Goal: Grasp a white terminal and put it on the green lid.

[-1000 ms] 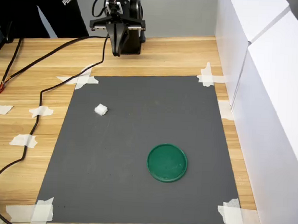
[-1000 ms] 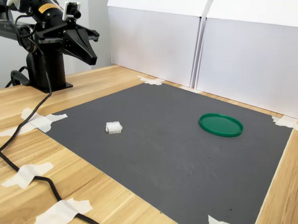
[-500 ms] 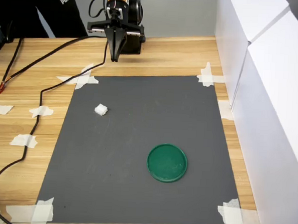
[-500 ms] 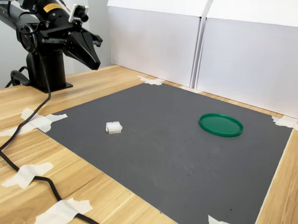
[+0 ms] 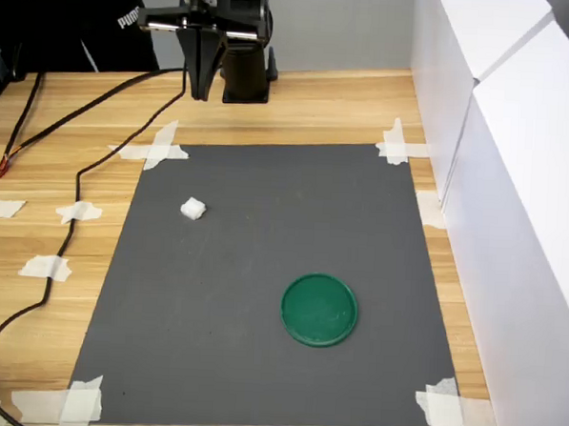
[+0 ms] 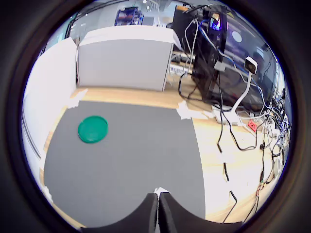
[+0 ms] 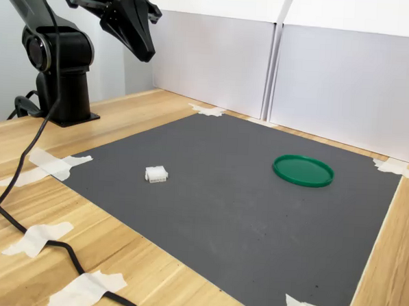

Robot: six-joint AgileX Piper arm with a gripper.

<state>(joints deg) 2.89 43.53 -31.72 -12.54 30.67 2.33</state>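
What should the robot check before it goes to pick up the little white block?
1. White terminal sits alone on the grey mat, nothing touching it: ok.
2. Green lid lies flat with nothing on it: ok.
3. Hand holds nothing: ok.
4. Hand is open wide enough to fit the terminal: not ok; the wrist view shows its fingers closed together.
5. Hand is above the terminal: not ok; it hangs high near the arm's base, off the mat.
6. Black cable stays off the mat: ok.
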